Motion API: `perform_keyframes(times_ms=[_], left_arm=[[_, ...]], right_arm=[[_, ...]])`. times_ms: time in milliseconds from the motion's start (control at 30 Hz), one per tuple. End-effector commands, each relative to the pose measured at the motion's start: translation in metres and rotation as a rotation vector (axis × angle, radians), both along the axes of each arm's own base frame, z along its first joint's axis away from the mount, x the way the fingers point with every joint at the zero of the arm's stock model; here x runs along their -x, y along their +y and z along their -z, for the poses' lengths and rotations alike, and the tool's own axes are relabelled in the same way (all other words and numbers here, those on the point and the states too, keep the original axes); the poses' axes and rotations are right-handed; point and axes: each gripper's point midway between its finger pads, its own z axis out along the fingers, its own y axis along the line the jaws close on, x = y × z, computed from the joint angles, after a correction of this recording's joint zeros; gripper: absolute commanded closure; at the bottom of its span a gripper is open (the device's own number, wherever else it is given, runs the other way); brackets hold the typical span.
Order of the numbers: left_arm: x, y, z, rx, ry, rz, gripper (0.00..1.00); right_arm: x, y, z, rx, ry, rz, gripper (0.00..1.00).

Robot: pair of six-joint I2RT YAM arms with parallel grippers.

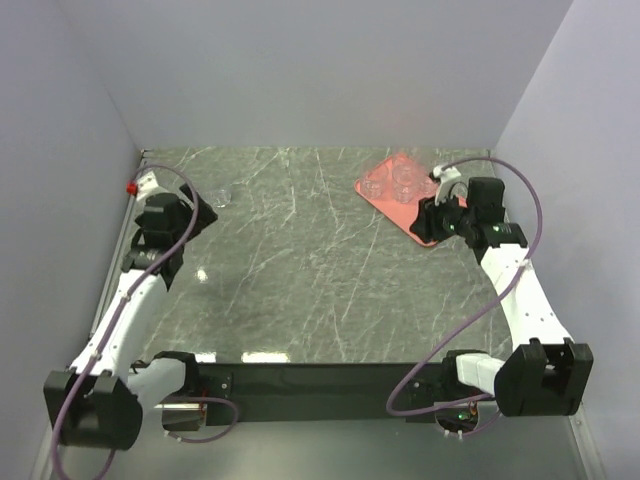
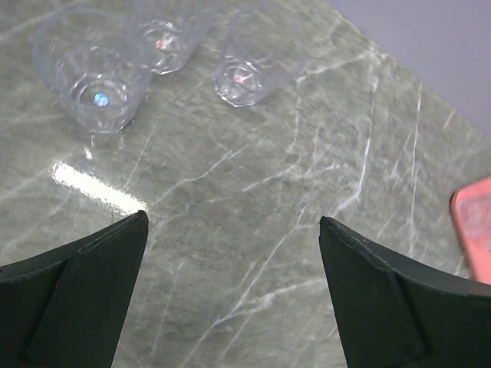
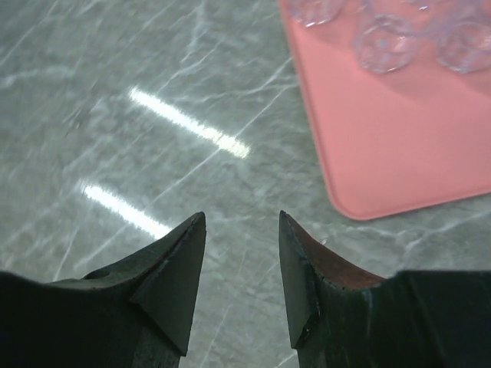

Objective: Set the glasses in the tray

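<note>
The salmon-pink tray (image 1: 432,238) lies at the back right of the table, with several clear glasses (image 1: 405,178) standing on its far part. In the right wrist view the tray (image 3: 399,138) is ahead to the right, with glasses (image 3: 386,44) at its far end. My right gripper (image 3: 242,218) is open and empty, over the table just off the tray's near corner (image 1: 428,216). Three clear glasses (image 2: 96,73) (image 2: 165,38) (image 2: 249,65) stand on the table ahead of my left gripper (image 2: 234,222), which is open wide and empty (image 1: 203,212). One of these glasses (image 1: 218,197) shows faintly in the top view.
The table is grey-green marble with white veins (image 1: 300,260). Grey walls close it in at the back and both sides. The small red and white thing at the far left edge is part of my left arm. The tray's edge (image 2: 476,230) shows at the right of the left wrist view.
</note>
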Motion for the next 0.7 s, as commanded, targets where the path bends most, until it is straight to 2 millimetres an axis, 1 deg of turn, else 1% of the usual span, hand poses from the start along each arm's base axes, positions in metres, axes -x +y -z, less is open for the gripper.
perform_keyframes(times_ms=[0,33,67,100,133,167,200,233,267,300,333,367,400,433,467,533,600,633,667], left_arm=[[-0.020,0.011,-0.024,0.186,-0.041,-0.076,0.01],[-0.022,0.016,-0.022,0.206,-0.028,-0.101,0.00],[-0.025,0.017,-0.009,0.238,0.023,-0.127,0.01],[-0.030,0.031,-0.012,0.257,0.022,-0.175,0.01],[-0.034,0.036,0.000,0.271,0.064,-0.207,0.01],[-0.036,0.040,0.005,0.300,0.086,-0.240,0.01],[-0.036,0.049,0.008,0.316,0.113,-0.279,0.02],[-0.038,0.055,0.023,0.328,0.164,-0.315,0.03],[-0.039,0.059,0.029,0.353,0.188,-0.352,0.03],[-0.036,0.068,0.034,0.362,0.228,-0.396,0.03],[-0.036,0.076,0.049,0.354,0.282,-0.446,0.05],[-0.037,0.079,0.053,0.356,0.309,-0.473,0.06],[-0.041,0.085,0.047,0.353,0.314,-0.489,0.07],[-0.041,0.088,0.059,0.348,0.364,-0.502,0.07],[-0.045,0.091,0.057,0.350,0.361,-0.506,0.07],[-0.050,0.095,0.061,0.355,0.364,-0.508,0.08],[-0.055,0.100,0.059,0.366,0.352,-0.517,0.08],[-0.057,0.103,0.061,0.366,0.357,-0.523,0.08],[-0.059,0.106,0.057,0.368,0.349,-0.530,0.08]], right_arm=[[0.025,0.017,0.008,-0.011,-0.022,-0.156,0.50],[0.034,0.022,0.014,-0.035,0.002,-0.186,0.50],[0.038,0.024,0.013,-0.040,0.001,-0.198,0.50],[0.041,0.024,0.012,-0.045,0.005,-0.203,0.50],[0.044,0.026,0.011,-0.055,0.009,-0.211,0.50],[0.046,0.026,0.009,-0.059,0.000,-0.212,0.50],[0.046,0.025,0.009,-0.056,-0.007,-0.210,0.50],[0.046,0.025,0.009,-0.055,-0.012,-0.209,0.50],[0.047,0.025,0.009,-0.055,-0.012,-0.209,0.50],[0.047,0.025,0.010,-0.055,-0.010,-0.209,0.50],[0.048,0.025,0.011,-0.059,-0.003,-0.211,0.50],[0.049,0.026,0.012,-0.063,0.003,-0.214,0.50],[0.050,0.027,0.012,-0.065,0.006,-0.218,0.50],[0.050,0.026,0.013,-0.070,0.014,-0.219,0.50],[0.051,0.026,0.013,-0.071,0.015,-0.220,0.50],[0.051,0.026,0.014,-0.072,0.020,-0.222,0.50],[0.050,0.025,0.013,-0.074,0.019,-0.218,0.50],[0.051,0.025,0.012,-0.075,0.016,-0.218,0.50],[0.051,0.024,0.013,-0.076,0.017,-0.216,0.50]])
